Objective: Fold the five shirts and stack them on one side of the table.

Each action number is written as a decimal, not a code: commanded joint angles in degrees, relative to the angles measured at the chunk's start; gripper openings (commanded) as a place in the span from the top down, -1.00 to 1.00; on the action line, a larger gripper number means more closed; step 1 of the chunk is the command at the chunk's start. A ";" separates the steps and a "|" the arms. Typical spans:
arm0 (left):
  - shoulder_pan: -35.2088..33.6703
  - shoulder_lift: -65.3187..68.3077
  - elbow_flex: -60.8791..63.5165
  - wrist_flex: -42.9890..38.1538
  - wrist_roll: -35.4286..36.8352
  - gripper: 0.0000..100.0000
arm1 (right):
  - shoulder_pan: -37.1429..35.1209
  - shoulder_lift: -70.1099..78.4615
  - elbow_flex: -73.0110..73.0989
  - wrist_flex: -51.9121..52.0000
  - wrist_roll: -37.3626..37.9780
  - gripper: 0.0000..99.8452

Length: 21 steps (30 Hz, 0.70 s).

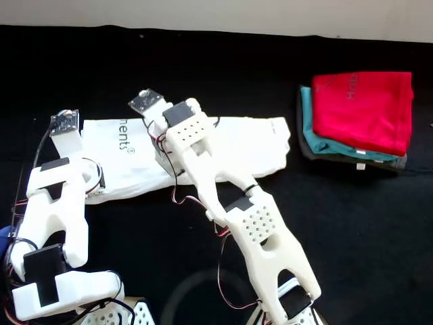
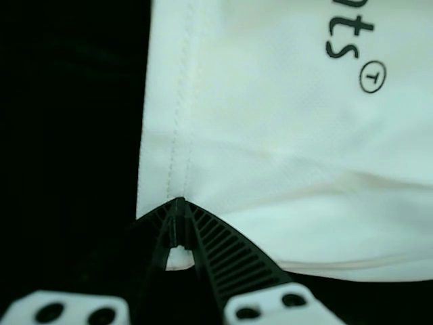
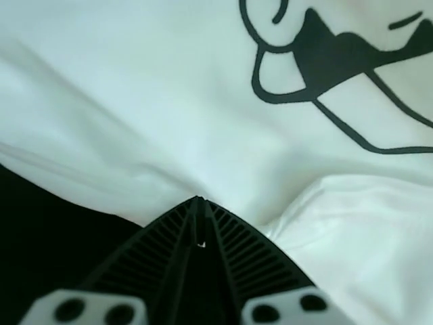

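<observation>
Because the shirt (image 1: 250, 145) lies lengthwise across the table (image 1: 203, 61), we have the left pincer (image 2: 178, 210) clamped on its near corner and the right pincer (image 3: 197, 205) clamped mid-edge, nearer the stack (image 1: 358, 115).

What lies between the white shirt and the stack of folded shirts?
Nothing. In the high view the white shirt and the stack are apart, and the strip of black table between them is bare.

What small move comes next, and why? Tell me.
The left gripper and right gripper are each shut on an edge of the white shirt, which lies flat, apart from the stack. So probably open both together to let go of it.
</observation>
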 commanded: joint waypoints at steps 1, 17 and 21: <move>-0.48 -0.84 0.13 -0.53 -0.09 0.98 | -0.31 -0.75 -1.10 1.98 -0.62 0.99; -0.48 -1.63 -0.57 -0.18 0.26 0.98 | 3.65 -0.84 -28.00 9.54 -0.26 0.99; -0.92 -5.23 -5.49 5.98 0.26 0.88 | 8.40 -0.84 -37.93 9.80 -0.26 0.98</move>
